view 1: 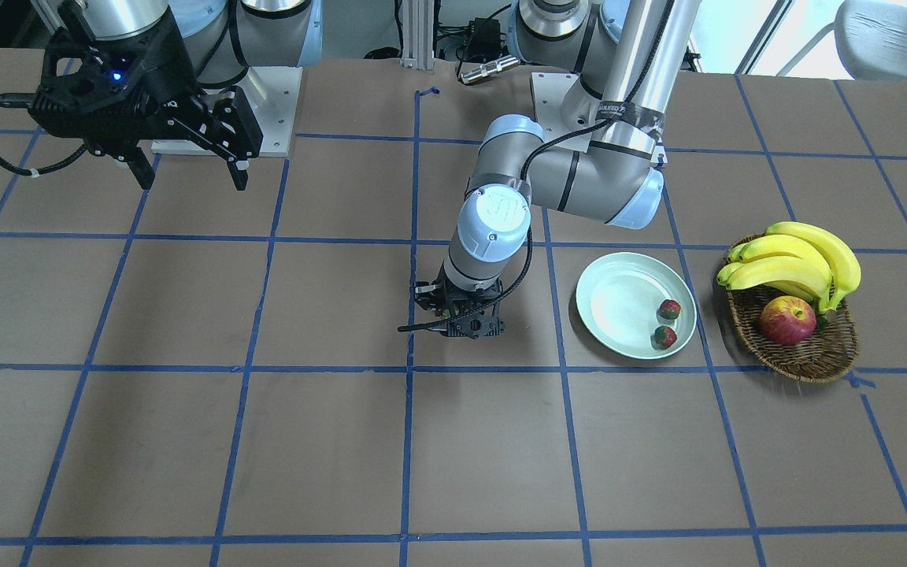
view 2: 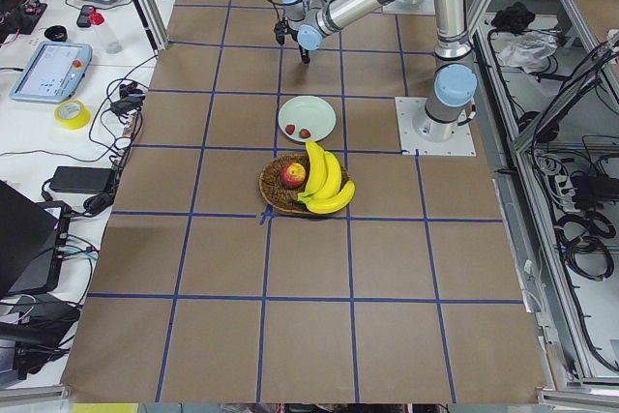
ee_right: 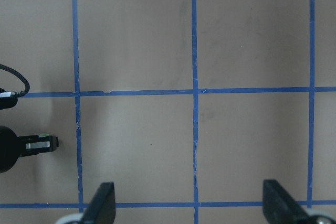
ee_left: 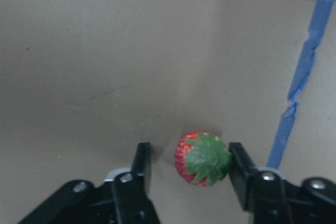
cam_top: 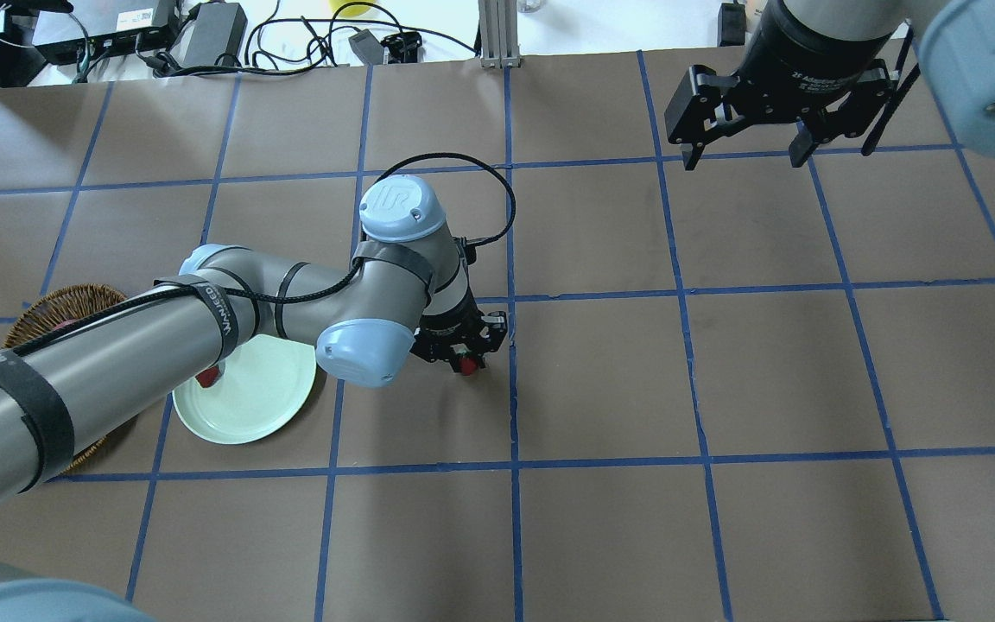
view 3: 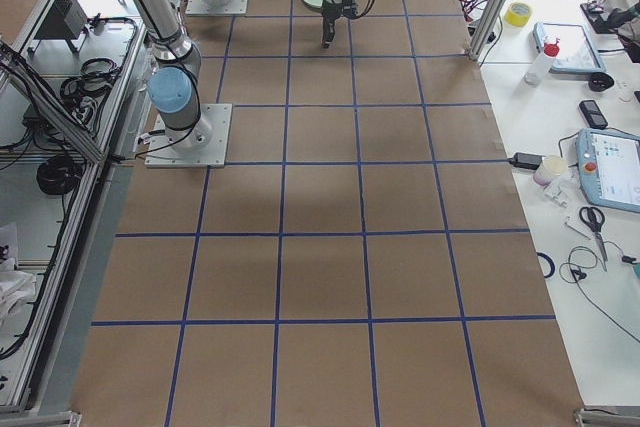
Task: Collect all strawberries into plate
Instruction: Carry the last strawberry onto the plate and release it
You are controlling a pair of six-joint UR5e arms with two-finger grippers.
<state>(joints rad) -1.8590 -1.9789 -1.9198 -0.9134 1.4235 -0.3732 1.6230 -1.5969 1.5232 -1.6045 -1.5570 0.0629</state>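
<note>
At the table's (view 1: 186, 441) middle the left gripper (ee_left: 188, 156) holds its jaws spread astride the last strawberry (ee_left: 202, 158). Light and likely soft, it wants a gentle pinch across its red flanks. Beyond, toward the left edge, two strawberries (view 1: 668, 309) lie in the plate (view 1: 619, 303). Farthest, the right gripper (view 1: 191, 179) hangs released, empty.

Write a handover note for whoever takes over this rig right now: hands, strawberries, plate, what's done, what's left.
Left hand: open, low, straddling the last strawberry on the table.
Right hand: open, empty, raised off to the side.
Done: two strawberries lie in the plate.
Left: close on the last one, carry it to the plate.
</note>
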